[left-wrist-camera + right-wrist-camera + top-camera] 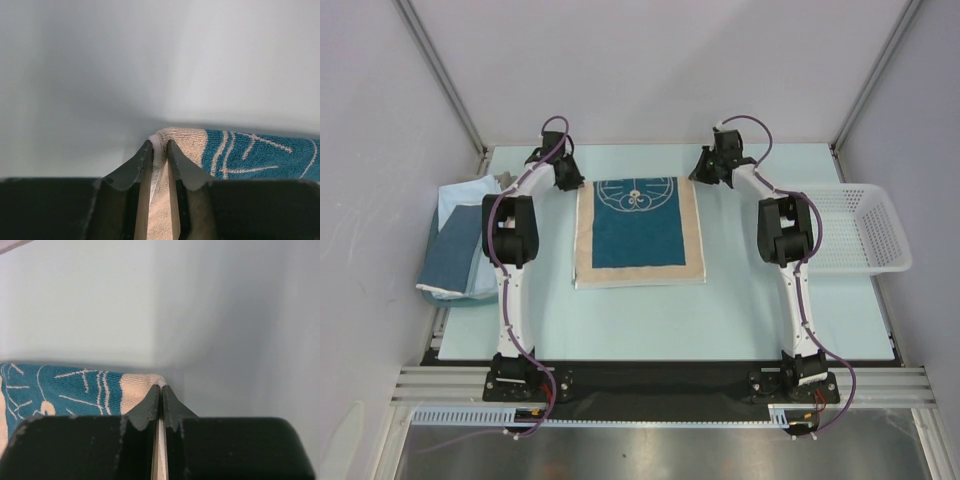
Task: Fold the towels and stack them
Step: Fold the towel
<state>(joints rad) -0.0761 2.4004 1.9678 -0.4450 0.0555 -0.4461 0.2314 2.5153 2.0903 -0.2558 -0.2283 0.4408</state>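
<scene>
Teal terry towel with tan ends (640,233) | left gripper (159,144), right gripper (160,387) both clamped on its far corners | second fold; next, likely: lift and carry nearward.

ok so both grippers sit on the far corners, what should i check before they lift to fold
1. left gripper closed on the teal towel at its far left corner: ok, cloth fills the gap between the jaws.
2. right gripper closed on the far right corner: ok, though only a thin sliver of cloth shows at its tips.
3. Equal bite on both sides: not ok, the left holds more.
4. Towel flat and folded in half: ok.
5. stacked towels on the left and basket on the right lie apart from it: ok.
</scene>
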